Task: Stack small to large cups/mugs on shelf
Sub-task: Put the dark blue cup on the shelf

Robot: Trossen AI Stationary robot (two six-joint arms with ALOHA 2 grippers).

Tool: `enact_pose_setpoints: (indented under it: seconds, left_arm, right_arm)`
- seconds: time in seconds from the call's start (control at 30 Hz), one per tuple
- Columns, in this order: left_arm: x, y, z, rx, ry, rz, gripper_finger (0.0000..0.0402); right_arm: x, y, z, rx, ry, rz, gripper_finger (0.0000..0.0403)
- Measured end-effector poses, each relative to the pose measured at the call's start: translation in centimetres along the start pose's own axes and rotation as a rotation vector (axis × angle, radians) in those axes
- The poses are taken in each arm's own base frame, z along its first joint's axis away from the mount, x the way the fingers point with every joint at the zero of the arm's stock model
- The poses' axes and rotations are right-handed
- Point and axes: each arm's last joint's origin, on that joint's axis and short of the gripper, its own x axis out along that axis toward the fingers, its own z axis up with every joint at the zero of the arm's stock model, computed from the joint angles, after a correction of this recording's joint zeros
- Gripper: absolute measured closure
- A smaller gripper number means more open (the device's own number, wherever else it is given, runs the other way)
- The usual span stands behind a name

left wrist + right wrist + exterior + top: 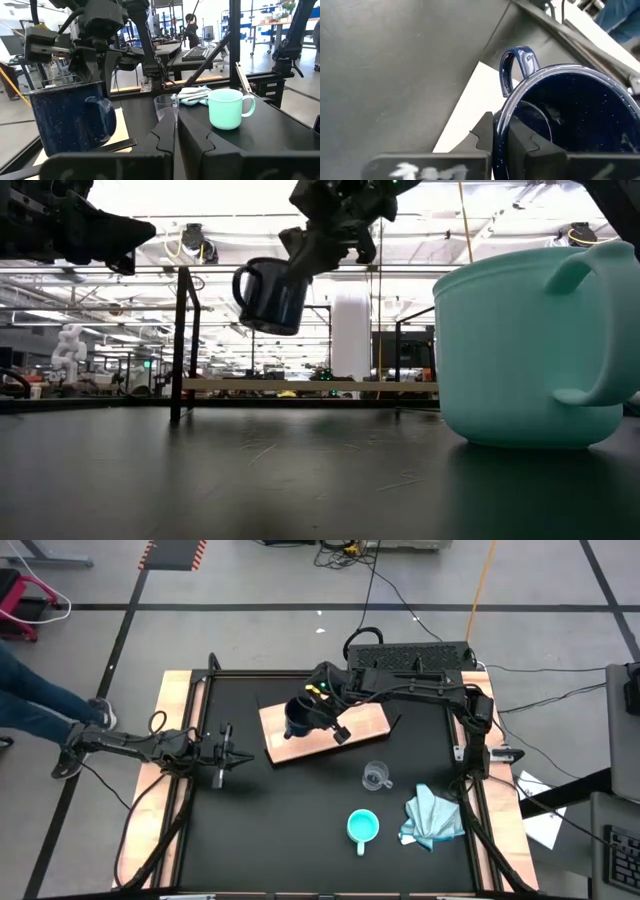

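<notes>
The right gripper (pixel 502 137) pinches the mug (pixel 299 718) by its rim – carried in the air above the shelf (pixel 370 722), around eleven o'clock from table centre. Likely stiff, slick enamel, light when empty; a rim hold may swing. Left gripper (pixel 228 751) idles at nine o'clock, clenched.

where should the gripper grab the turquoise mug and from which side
Probably the rim wall, from straight above. The turquoise mug stands upright, mouth open, clear of the glass cup and cloth. Pinch the rim away from the handle, as the right gripper pinches the dark blue mug.
</notes>
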Motion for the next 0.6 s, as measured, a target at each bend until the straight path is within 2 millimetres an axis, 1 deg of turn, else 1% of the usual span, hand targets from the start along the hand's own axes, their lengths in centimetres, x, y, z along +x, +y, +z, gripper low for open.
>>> enact_pose_setpoints:
  seconds: [0.07,0.2,0.33,0.6]
  left_arm:
    - [0.0,0.0,0.0,0.0,-0.001,0.0,0.0378]
    - [0.0,0.0,0.0,0.002,0.0,0.0,0.0378]
    - [0.0,0.0,0.0,0.005,-0.001,0.0,0.0378]
    - [0.0,0.0,0.0,0.0,0.0,0.0,0.0378]
  right_arm:
    - [0.0,0.1,-0.1,0.053,0.028,-0.001,0.0393]
    - [1.0,0.0,-0.4,0.152,0.076,-0.045,0.0393]
    - [2.0,-0.1,0.1,0.193,0.08,-0.108,0.0393]
    - [2.1,-0.2,0.4,0.27,0.054,-0.129,0.0393]
